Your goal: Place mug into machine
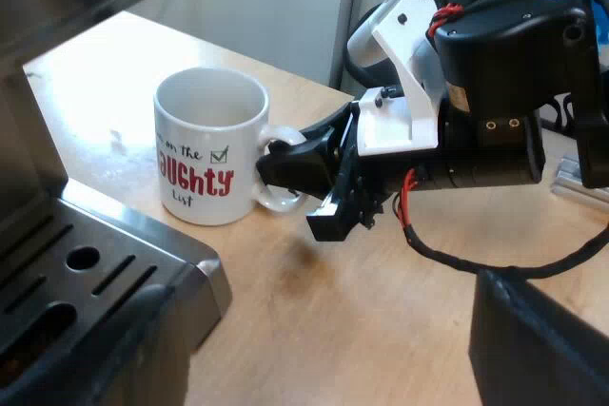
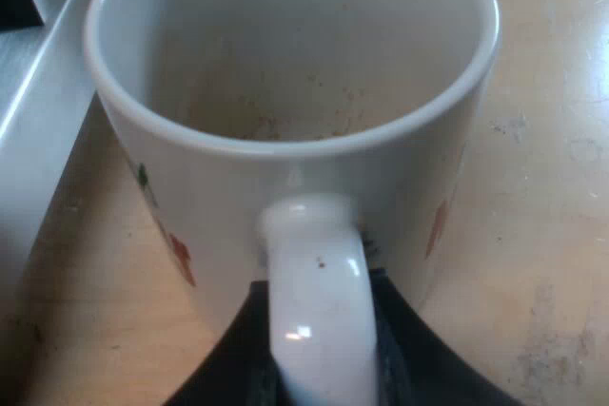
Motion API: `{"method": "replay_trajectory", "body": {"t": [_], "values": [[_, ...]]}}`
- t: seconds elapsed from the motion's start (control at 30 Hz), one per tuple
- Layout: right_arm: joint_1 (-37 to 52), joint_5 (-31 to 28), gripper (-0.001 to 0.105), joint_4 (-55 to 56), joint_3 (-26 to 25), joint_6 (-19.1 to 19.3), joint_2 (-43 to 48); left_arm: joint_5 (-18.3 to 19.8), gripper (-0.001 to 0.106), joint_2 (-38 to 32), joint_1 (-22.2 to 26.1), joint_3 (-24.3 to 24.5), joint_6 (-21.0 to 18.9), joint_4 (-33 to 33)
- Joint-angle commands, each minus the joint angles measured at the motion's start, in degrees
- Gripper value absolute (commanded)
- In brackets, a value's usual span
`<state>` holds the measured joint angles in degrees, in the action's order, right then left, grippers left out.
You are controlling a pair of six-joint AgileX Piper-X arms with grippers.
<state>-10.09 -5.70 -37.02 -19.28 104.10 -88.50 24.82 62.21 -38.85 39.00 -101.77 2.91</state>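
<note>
quantities: one mug (image 1: 209, 154), one espresso machine (image 1: 95, 273), one tabletop (image 1: 362, 330), one right hand (image 1: 276, 166) at the mug.

The mug (image 1: 205, 154) stands on the table (image 1: 314, 311), the machine's drip tray (image 1: 86, 263) just beside it at nine o'clock if its handle (image 2: 314, 282) marks six, where the right gripper (image 1: 281, 168) clasps that handle.

White mug (image 1: 211, 145) upright on table (image 1: 381, 330), right end effector (image 1: 271, 166) at its handle (image 1: 274, 201)

Print on mug (image 1: 205, 154) partly turned away; machine (image 1: 105, 263) cut by edge
</note>
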Motion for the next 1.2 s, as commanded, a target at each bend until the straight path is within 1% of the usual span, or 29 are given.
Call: {"method": "replay_trajectory", "body": {"t": [0.03, 0.13, 0.27, 0.33, 0.43, 0.47, 0.5, 0.67, 0.77, 0.83, 0.9, 0.97, 1.03, 1.1, 1.2], "values": [[-0.11, 0.24, 0.0, 0.06, -0.48, 1.2, 0.16, -0.07, 0.064, -0.9, -0.31, 0.13, -2.48, -0.07], [-0.25, 0.35, 0.0, 2.19, -0.48, 1.21, 0.87, -0.07, 0.064, -1.9, -0.31, 0.13, -2.54, 0.52], [-1.02, 0.36, 0.0, 9.44, -0.09, 1.14, 3.32, -0.87, 0.064, -5.04, -0.31, 0.13, -2.54, 5.09], [-1.64, 0.36, 0.0, 11.24, 1.23, 1.14, 5.17, -2.21, 0.064, -7.66, -0.31, 0.13, -1.41, 9.43], [-2.2, -0.21, 0.0, 11.36, 3.18, 1.14, 8.91, -2.98, 0.064, -10.79, -0.31, 0.13, 1.14, 13.97], [-2.22, -0.24, 0.0, 11.46, 3.47, 1.14, 9.54, -3.11, 0.064, -11.17, -0.31, 0.13, 1.29, 14.5], [-2.41, -0.06, 0.0, 12.16, 3.84, 1.14, 11.56, -3.26, 0.064, -12.41, -0.31, 0.13, 1.85, 15.75], [-4.61, -1.07, 0.0, 17.84, 3.9, 1.56, 21.78, -3.25, 0.064, -16.86, -0.31, 0.13, 1.85, 20.38], [-7.11, -1.76, 0.0, 22.19, 3.9, 1.56, 28.38, -3.25, 0.064, -19.47, -0.31, 0.13, 3.37, 24.21], [-9.09, -2.72, 0.0, 26.34, 3.9, 1.56, 33.99, -4.2, 0.064, -21.42, -0.31, 0.13, 4.71, 26.52], [-10.61, -3.62, 0.0, 30.08, 3.9, 1.56, 38.26, -5.33, 0.064, -22.96, -0.31, 0.13, 4.74, 27.42], [-12.38, -3.64, 0.0, 34.54, 3.23, 1.56, 42.31, -5.37, 0.064, -24.6, -0.31, 0.13, 4.74, 28.1], [-15.14, -3.79, 0.0, 41.46, 1.48, 1.56, 46.49, -5.37, 0.064, -27.15, -0.31, 0.13, 4.74, 29.08], [-16.98, -4.19, 0.0, 45.75, 0.11, 1.56, 48.87, -6.19, 0.064, -29.36, -0.31, 0.13, 4.74, 30.24], [-21.16, -6.59, 0.0, 50.99, -2.87, 1.56, 51.84, -6.24, 0.064, -33.12, -0.31, 0.13, 4.74, 33.3]]}}
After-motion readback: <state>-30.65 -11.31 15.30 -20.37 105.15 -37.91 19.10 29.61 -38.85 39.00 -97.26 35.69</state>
